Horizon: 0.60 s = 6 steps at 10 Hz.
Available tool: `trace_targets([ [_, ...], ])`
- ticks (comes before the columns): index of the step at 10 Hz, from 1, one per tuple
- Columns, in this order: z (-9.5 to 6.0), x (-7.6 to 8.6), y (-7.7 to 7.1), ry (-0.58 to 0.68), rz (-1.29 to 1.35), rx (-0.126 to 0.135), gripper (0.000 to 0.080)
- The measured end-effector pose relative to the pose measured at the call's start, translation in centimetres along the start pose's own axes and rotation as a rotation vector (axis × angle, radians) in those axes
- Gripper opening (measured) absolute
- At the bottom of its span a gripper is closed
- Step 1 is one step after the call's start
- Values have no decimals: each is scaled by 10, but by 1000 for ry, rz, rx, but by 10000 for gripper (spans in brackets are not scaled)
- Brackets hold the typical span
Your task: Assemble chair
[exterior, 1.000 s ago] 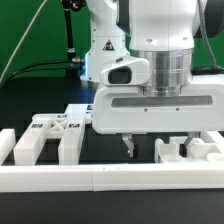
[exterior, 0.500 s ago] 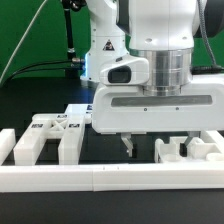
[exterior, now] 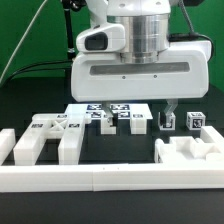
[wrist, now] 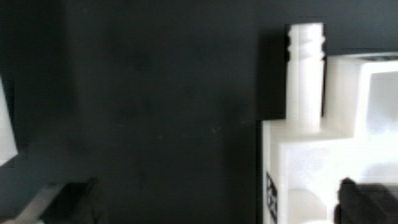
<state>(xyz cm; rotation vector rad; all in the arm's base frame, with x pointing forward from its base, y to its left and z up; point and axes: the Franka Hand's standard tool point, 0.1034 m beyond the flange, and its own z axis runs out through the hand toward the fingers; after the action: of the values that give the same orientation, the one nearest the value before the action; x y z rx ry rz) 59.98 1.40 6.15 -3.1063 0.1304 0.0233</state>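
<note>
The chair parts are white blocks with black-and-white tags. A slotted panel (exterior: 42, 136) lies at the exterior view's left, and another blocky part (exterior: 190, 150) at the right. Two small cubes (exterior: 167, 122) (exterior: 196, 122) stand behind that part. My gripper (exterior: 137, 108) hangs above the table's middle, open and holding nothing. In the wrist view my gripper (wrist: 217, 205) shows both dark fingertips (wrist: 71, 200) wide apart. A white part (wrist: 329, 150) with a round peg (wrist: 306, 65) lies below them on the black table.
A long low white border wall (exterior: 100, 180) runs along the front. The marker board (exterior: 108, 113) lies flat behind the parts, farther back than my gripper. Black cables and a green backdrop are at the back left.
My gripper has risen from low between the front parts and shifted toward the exterior view's left. The cubes and the marker board now show behind it. The jaws stay open.
</note>
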Motion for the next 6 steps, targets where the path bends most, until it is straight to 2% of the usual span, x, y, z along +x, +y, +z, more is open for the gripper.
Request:
trace_targets([
  [3,0,-3,-4,-4,180,5,649],
  [5,-6,-27,-11,-31,161,1,649],
  [6,-10,-32,-15,19,128,-1,649],
])
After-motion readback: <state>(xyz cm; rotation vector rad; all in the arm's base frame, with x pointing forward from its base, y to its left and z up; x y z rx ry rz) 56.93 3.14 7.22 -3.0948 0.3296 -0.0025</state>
